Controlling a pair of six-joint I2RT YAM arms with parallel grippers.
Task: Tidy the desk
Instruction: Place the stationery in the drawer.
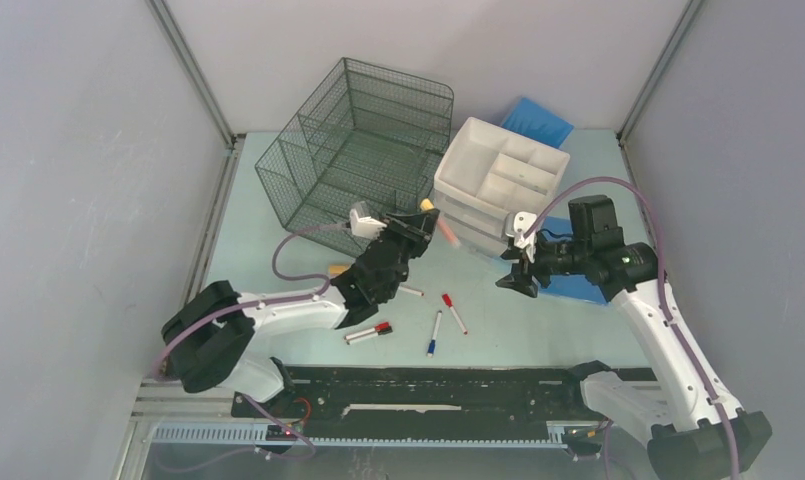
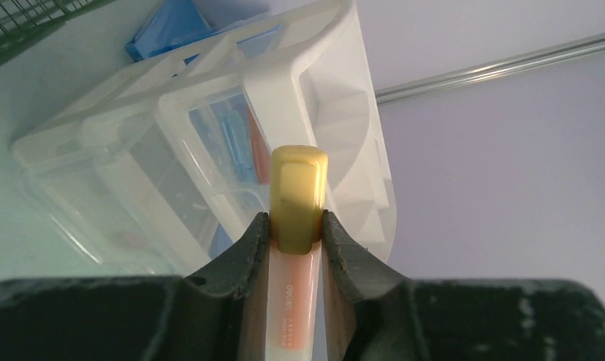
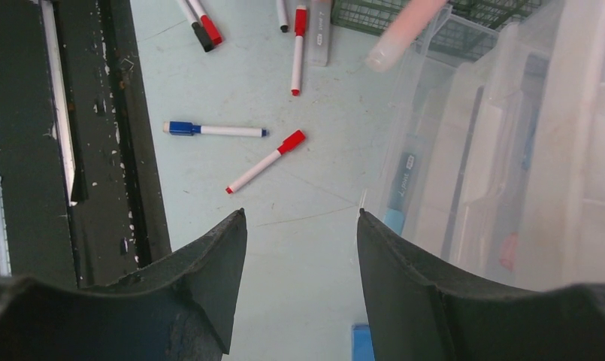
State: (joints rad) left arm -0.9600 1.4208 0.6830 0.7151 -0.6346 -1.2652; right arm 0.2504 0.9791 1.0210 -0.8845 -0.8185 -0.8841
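Left claw (image 2: 297,226) clamped on a yellow-capped highlighter (image 2: 299,188), poised over the pale mint desk (image 1: 518,330) with the cap pointing away from the white drawer unit (image 1: 498,185) (pens show through its clear drawer fronts). The desk spreads beneath both claws, filling the middle of the overhead view. At about three o'clock from the left claw, the right claw (image 3: 299,218) hangs over bare desk beside the drawer unit, its jaws apart with nothing between them. Loose on the desk at about five o'clock from the left claw lie a red-capped marker (image 1: 454,313) and a blue-capped marker (image 1: 434,333). A wire-mesh organizer (image 1: 358,140) stands at eleven o'clock.
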